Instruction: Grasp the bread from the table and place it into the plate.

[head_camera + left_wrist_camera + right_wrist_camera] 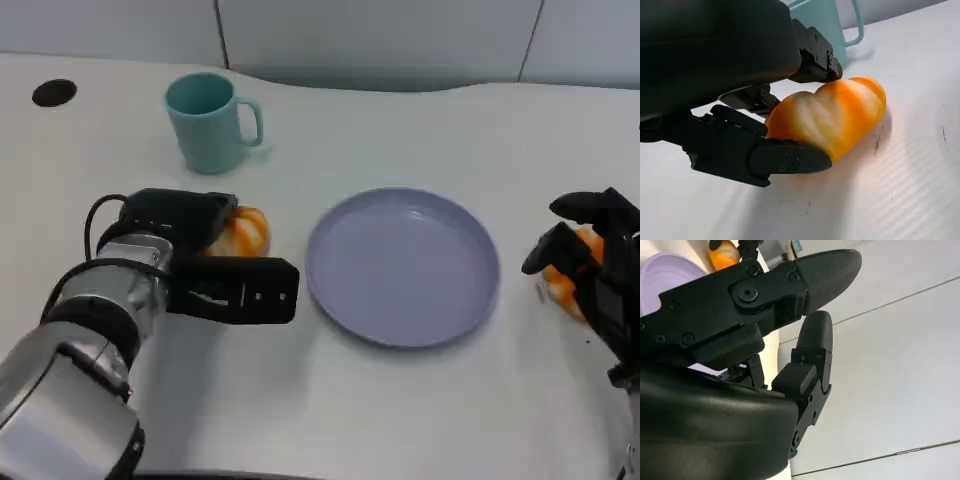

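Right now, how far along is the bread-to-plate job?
Nothing is in the plate yet. In hand: the left hand has its fingers around the bread, which still lies on the table, beside the plate. Left: lift it, carry it over and set it in. The right hand sits over another orange item; grip unclear.

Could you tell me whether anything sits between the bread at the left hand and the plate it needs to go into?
Nothing visible does. The bread lies at the left hand, and only bare table separates it from the plate. The teal mug stands behind, off that path.
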`<act>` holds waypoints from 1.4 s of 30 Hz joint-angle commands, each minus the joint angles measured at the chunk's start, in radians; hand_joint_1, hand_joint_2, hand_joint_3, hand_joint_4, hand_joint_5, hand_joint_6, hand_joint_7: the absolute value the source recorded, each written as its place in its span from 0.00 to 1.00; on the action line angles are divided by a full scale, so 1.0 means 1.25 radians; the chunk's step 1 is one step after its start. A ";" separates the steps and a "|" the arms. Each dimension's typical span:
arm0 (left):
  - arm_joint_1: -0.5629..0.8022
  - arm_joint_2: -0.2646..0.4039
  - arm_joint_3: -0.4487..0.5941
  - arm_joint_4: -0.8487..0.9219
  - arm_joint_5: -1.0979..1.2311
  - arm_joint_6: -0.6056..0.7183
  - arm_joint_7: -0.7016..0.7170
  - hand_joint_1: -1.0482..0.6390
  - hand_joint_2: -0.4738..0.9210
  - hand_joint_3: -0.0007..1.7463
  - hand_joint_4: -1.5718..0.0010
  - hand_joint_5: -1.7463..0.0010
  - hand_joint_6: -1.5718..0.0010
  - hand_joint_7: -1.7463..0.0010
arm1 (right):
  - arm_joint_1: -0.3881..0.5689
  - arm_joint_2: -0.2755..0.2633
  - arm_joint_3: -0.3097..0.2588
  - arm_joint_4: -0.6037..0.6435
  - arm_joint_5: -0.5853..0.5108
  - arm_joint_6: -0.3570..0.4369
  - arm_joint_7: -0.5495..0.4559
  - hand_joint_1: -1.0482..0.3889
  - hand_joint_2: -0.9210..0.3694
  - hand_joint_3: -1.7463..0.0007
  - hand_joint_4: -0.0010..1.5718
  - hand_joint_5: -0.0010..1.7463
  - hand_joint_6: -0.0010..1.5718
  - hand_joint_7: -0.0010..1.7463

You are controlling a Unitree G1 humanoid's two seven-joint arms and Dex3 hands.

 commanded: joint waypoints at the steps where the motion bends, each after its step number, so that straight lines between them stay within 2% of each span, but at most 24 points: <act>1: -0.016 0.012 0.021 -0.005 -0.022 -0.026 0.022 0.41 1.00 0.25 0.32 0.93 0.37 0.98 | 0.010 -0.004 -0.007 -0.007 0.010 -0.003 -0.002 0.35 0.00 0.95 0.40 0.97 0.51 0.52; 12: -0.022 0.027 0.050 -0.011 -0.045 -0.071 0.055 0.43 1.00 0.21 0.30 0.92 0.38 0.99 | 0.009 -0.009 -0.008 -0.005 0.006 -0.002 -0.006 0.34 0.00 0.95 0.41 0.96 0.51 0.52; 19: -0.069 0.045 0.046 -0.026 -0.040 -0.122 0.093 0.40 1.00 0.22 0.31 0.92 0.36 0.99 | 0.006 -0.007 -0.010 -0.004 0.004 -0.006 -0.015 0.35 0.00 0.96 0.40 0.96 0.51 0.51; 20: -0.074 0.048 0.046 -0.028 -0.040 -0.135 0.101 0.40 1.00 0.21 0.29 0.89 0.35 0.98 | 0.006 -0.007 -0.010 -0.003 0.004 -0.007 -0.013 0.35 0.00 0.96 0.40 0.96 0.51 0.50; 22: -0.080 0.050 0.046 -0.029 -0.041 -0.150 0.111 0.40 1.00 0.20 0.37 0.64 0.31 0.98 | 0.006 -0.008 -0.010 -0.001 0.005 -0.009 -0.011 0.35 0.00 0.96 0.40 0.96 0.51 0.50; 23: -0.088 0.050 0.044 -0.030 -0.038 -0.157 0.116 0.39 1.00 0.20 0.38 0.58 0.28 0.98 | 0.005 -0.008 -0.010 0.000 0.006 -0.008 -0.008 0.35 0.00 0.96 0.40 0.96 0.51 0.50; 24: -0.097 0.050 0.039 -0.033 -0.034 -0.165 0.121 0.39 1.00 0.20 0.39 0.48 0.25 0.95 | 0.005 -0.008 -0.011 0.000 0.009 -0.007 -0.005 0.35 0.00 0.96 0.40 0.96 0.51 0.50; 25: -0.108 0.050 0.033 -0.036 -0.028 -0.171 0.125 0.39 1.00 0.20 0.42 0.44 0.26 0.94 | 0.005 -0.008 -0.011 0.001 0.008 -0.011 -0.004 0.35 0.00 0.95 0.40 0.96 0.51 0.50; 27: -0.123 0.049 0.024 -0.040 -0.020 -0.182 0.138 0.40 1.00 0.19 0.44 0.44 0.28 0.94 | 0.005 -0.008 -0.011 0.003 0.006 -0.016 -0.002 0.36 0.00 0.94 0.40 0.96 0.51 0.50; 30: -0.139 0.044 0.013 -0.043 -0.007 -0.202 0.160 0.42 1.00 0.15 0.41 0.37 0.25 0.92 | 0.006 -0.007 -0.009 0.001 0.006 -0.015 -0.005 0.36 0.00 0.94 0.40 0.96 0.50 0.51; 31: -0.146 0.041 0.009 -0.044 -0.002 -0.210 0.165 0.43 0.99 0.14 0.42 0.26 0.23 0.86 | 0.007 -0.007 -0.008 -0.001 0.004 -0.012 -0.008 0.35 0.00 0.95 0.40 0.96 0.51 0.51; 32: -0.155 0.033 0.003 -0.046 0.003 -0.221 0.169 0.43 0.99 0.13 0.43 0.18 0.32 0.64 | 0.008 -0.005 -0.007 -0.005 0.006 -0.009 -0.009 0.35 0.00 0.95 0.40 0.96 0.51 0.51; 33: -0.161 0.028 -0.001 -0.046 0.005 -0.228 0.171 0.44 0.99 0.11 0.44 0.12 0.38 0.50 | 0.008 -0.004 -0.007 -0.007 0.007 -0.006 -0.010 0.35 0.00 0.96 0.40 0.96 0.51 0.50; 35: -0.167 0.012 -0.012 -0.046 0.011 -0.250 0.184 0.45 0.98 0.09 0.44 0.07 0.43 0.36 | 0.010 -0.001 -0.006 -0.011 0.008 -0.009 -0.010 0.35 0.00 0.97 0.40 0.96 0.52 0.49; 41: -0.173 -0.005 -0.030 -0.039 0.020 -0.280 0.209 0.45 0.98 0.10 0.45 0.04 0.44 0.32 | 0.012 0.002 -0.006 -0.017 0.006 -0.014 -0.013 0.35 0.00 0.96 0.40 0.96 0.51 0.49; 42: -0.170 -0.026 -0.046 -0.038 0.034 -0.293 0.222 0.45 0.98 0.10 0.45 0.04 0.44 0.32 | 0.011 0.004 -0.007 -0.015 0.008 -0.027 -0.004 0.35 0.00 0.96 0.40 0.96 0.51 0.49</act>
